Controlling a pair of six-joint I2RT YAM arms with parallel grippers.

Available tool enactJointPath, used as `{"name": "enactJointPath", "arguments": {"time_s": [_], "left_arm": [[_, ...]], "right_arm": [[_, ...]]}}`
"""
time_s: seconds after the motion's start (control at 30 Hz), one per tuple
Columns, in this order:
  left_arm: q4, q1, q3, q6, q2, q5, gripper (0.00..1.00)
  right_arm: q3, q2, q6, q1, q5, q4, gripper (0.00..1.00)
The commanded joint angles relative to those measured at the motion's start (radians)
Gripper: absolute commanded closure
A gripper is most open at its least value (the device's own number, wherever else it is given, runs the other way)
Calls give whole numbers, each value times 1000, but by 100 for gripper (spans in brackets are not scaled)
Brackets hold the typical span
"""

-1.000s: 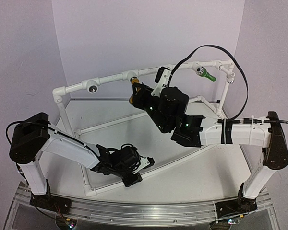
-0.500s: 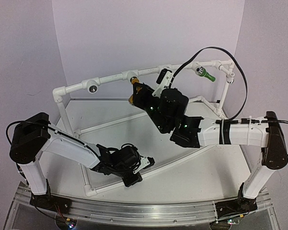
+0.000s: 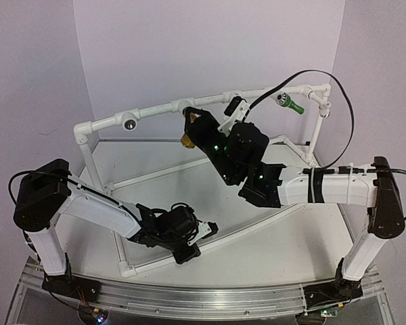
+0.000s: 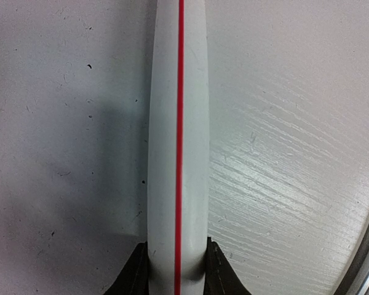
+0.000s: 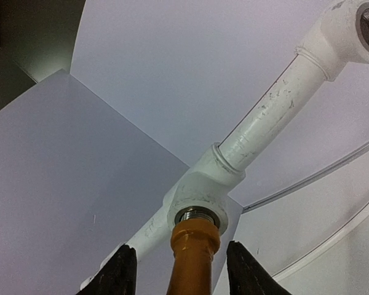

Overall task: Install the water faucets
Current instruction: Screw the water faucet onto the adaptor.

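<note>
Faucet work at the white pipe frame (image 5: 273, 107): the orange faucet (image 5: 192, 258) stands straight up between the fingers of the right gripper (image 5: 179, 246), its top end seated in the metal-ringed socket of a tee fitting (image 5: 200, 187) just beyond the fingertips. The jaws stand wide of the barrel, with a clear gap on either side, so nothing is held. How deep the threads sit cannot be told from here. The green faucet (image 3: 289, 103) juts from a socket far to the right of those fingers, near the frame's corner. Down at the near rail, the left gripper (image 4: 175, 258) is closed narrow on a red-striped pipe (image 4: 194, 123), a finger pressed against each flank, the table (image 4: 295, 153) beneath it. The orange faucet looks light and rigid, a smooth round plastic barrel likely to slip under a twisting grip. The best hold is probably square across the barrel just below its collar, firm but not crushing. Turning it off-axis could cross the threads.
</note>
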Motion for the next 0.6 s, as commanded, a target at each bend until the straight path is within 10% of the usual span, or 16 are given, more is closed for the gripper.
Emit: {"name": "enactJointPath", "arguments": {"time_s": [0.0,0.33,0.57], "left_arm": [[46,-52,-8,13,155,119,100],[44,-53,-9,13,156,116,100],[54,-50,-16,4,144,112,100]], "right_arm": [[20,7,44,-15,-77,28,43],[-14,-35,-42,38,13,-40,3],[-39,-124,-94,92,78,-218,2]]}}
